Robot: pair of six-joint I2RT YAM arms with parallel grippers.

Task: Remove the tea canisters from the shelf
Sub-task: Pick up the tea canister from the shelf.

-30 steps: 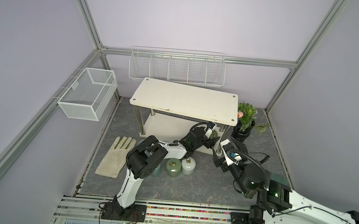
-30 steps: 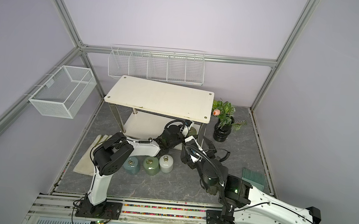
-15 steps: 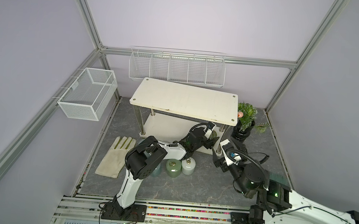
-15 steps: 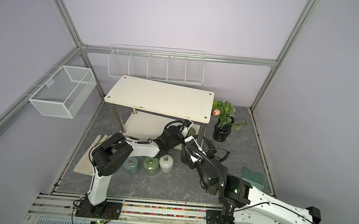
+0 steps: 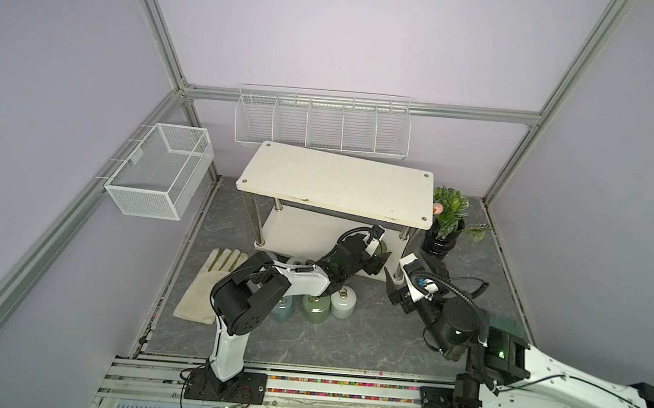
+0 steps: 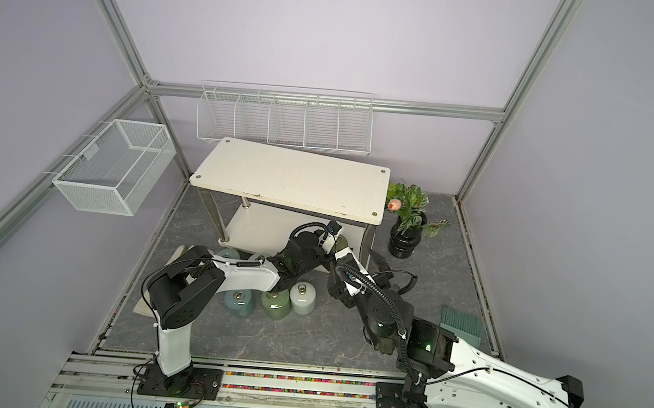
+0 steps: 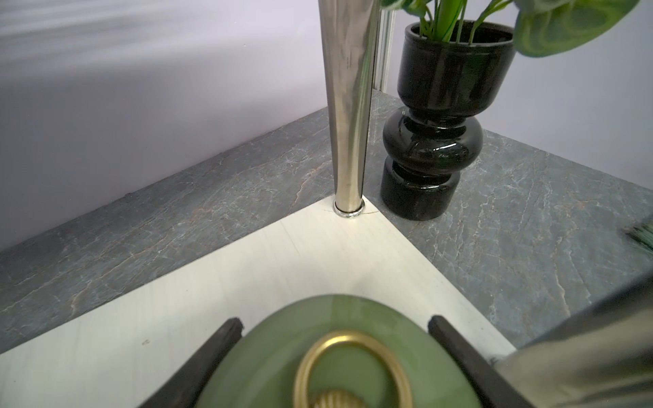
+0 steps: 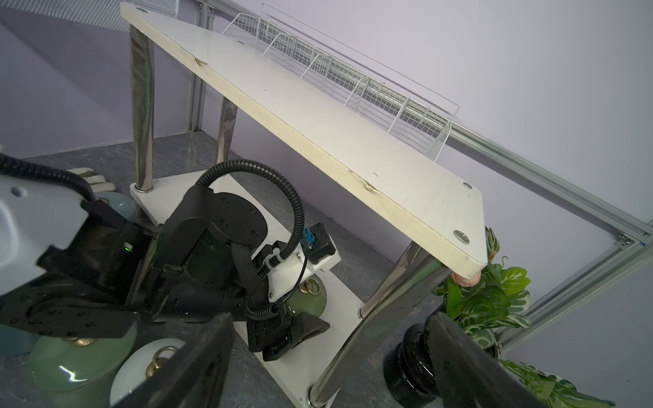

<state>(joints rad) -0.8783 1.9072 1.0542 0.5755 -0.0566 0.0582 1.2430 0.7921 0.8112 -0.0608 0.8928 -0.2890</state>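
Note:
The cream shelf (image 5: pixel 335 181) stands at the back of the floor. A green tea canister (image 7: pixel 335 318) with a brass ring sits on the right end of its lower board (image 7: pixel 247 282), near the chrome post (image 7: pixel 348 141). My left gripper (image 7: pixel 335 322) is shut on its sides; the canister (image 5: pixel 381 246) shows in both top views. On the floor in front stand blue-grey (image 5: pixel 280 310), green (image 5: pixel 315 309) and white (image 5: pixel 343 304) canisters. Two more (image 5: pixel 297 260) sit by the shelf's front left. My right gripper (image 8: pixel 331 316) hangs open and empty before the front right post.
A black vase with a plant (image 5: pixel 440 242) stands right of the shelf, close to my right gripper. A cream glove (image 5: pixel 211 284) lies at the left. Wire baskets hang on the left wall (image 5: pixel 160 174) and the back wall (image 5: pixel 320 124). A teal brush (image 6: pixel 461 322) lies at the right.

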